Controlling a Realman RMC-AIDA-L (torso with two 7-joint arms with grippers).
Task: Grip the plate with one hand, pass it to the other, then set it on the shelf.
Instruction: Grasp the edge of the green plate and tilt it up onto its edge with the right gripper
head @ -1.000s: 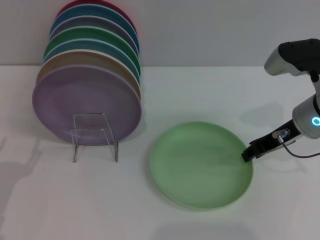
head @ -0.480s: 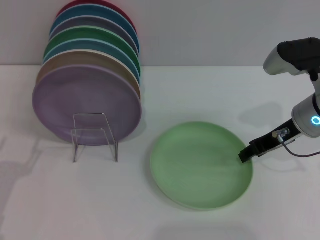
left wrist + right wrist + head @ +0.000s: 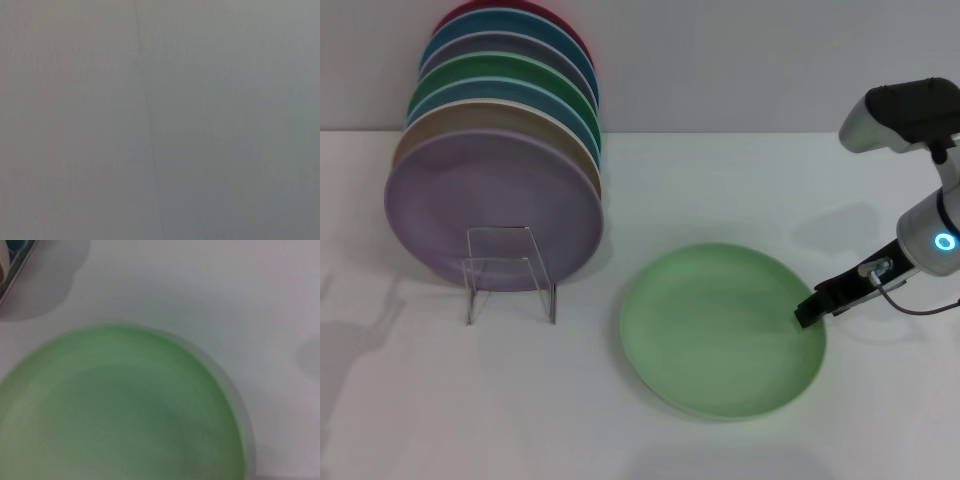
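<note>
White bench (image 3: 740,180) fills my head view; the mint-green plate (image 3: 722,328) lies flat right of the wire rack (image 3: 508,272), my right pincer (image 3: 810,308) at its rim, grip state unclear. Left wrist view: blank grey. Right wrist view: plate (image 3: 120,405) looks rigid, slick; I'd pinch the rim.

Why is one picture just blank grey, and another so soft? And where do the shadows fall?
The left wrist view shows only a flat grey surface with a faint line, nothing else. The right wrist view sits close over the pale green plate, so it looks soft. In the head view, the right tool reaches the plate's rim, and soft shadows lie on the table beside the arm and behind the wire rack.
</note>
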